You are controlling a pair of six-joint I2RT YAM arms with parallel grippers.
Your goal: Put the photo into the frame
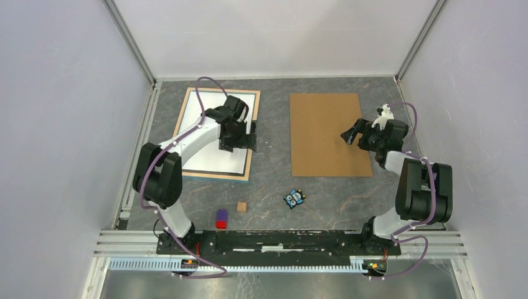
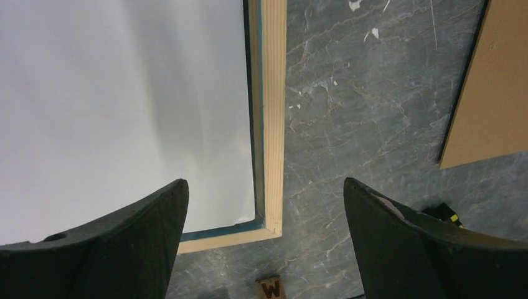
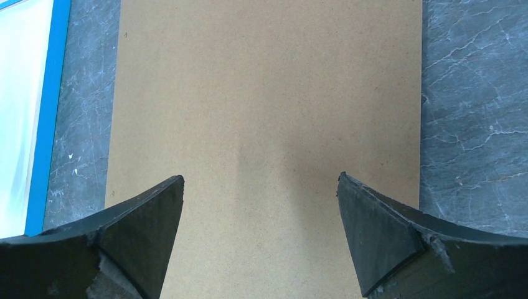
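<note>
Both spread: left gripper [image 2: 264, 182], right gripper [image 3: 260, 176]; photo [image 2: 124, 93], seemingly in frame [image 2: 274, 93], lies near-to-far.

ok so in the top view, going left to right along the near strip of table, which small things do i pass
small red and purple block → small tan wooden cube → small blue and black owl-like toy

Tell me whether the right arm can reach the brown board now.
Probably yes: the right gripper hangs open directly over the brown board, and nothing lies on it or between them.
</note>
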